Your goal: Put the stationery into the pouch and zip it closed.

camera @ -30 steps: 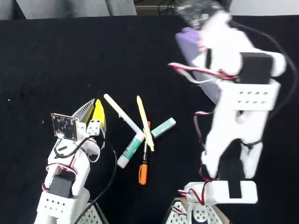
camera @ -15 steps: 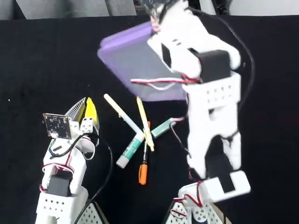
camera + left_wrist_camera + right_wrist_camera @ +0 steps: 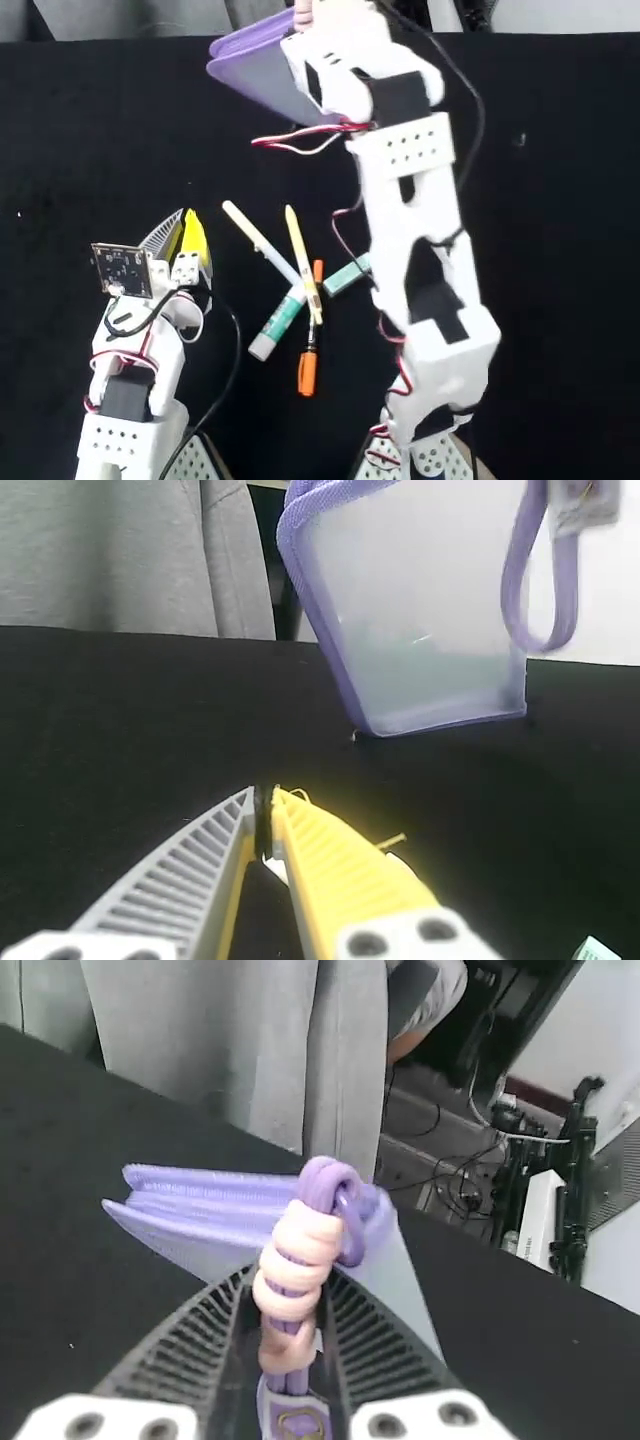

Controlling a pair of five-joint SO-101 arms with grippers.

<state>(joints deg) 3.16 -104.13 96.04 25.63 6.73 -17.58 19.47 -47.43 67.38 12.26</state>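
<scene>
- Judging from how things lie, the task is reckoned barely begun. The pouch [image 3: 255, 70] is held up in the air, and every piece of stationery lies loose on the surface [image 3: 100, 120]. All of it is left to be loaded, and the zip is left to be closed. Whether the zip is open cannot be told.
- The surface is covered in matte black cloth, and two white jointed arms are mounted at its near edge.
- The pouch is tilted above the far part of the surface, well apart from the stationery. It is flat and rectangular, with frosted see-through plastic walls, a ribbed purple fabric border and a purple loop strap [image 3: 530, 580]. Nothing can be made out inside it.
- The right end effector [image 3: 290, 1295] is clenched on the pouch at its strap end, where a pale pink coiled cord [image 3: 290, 1260] is wound. Ribbed grey fingers press in from both sides.
- The left end effector [image 3: 185, 228] has one ribbed grey finger and one yellow. It is closed on nothing, tips meeting, and is poised near the stationery.
- The stationery is heaped in a loose, crossed pile between the arms:
  - a thick white marker [image 3: 280, 320] with a teal band
  - a slim white pen [image 3: 258, 243]
  - a cream pen [image 3: 303, 265] laid across the others
  - an orange pen [image 3: 309, 350]
  - a small mint block [image 3: 345, 277], perhaps an eraser
</scene>
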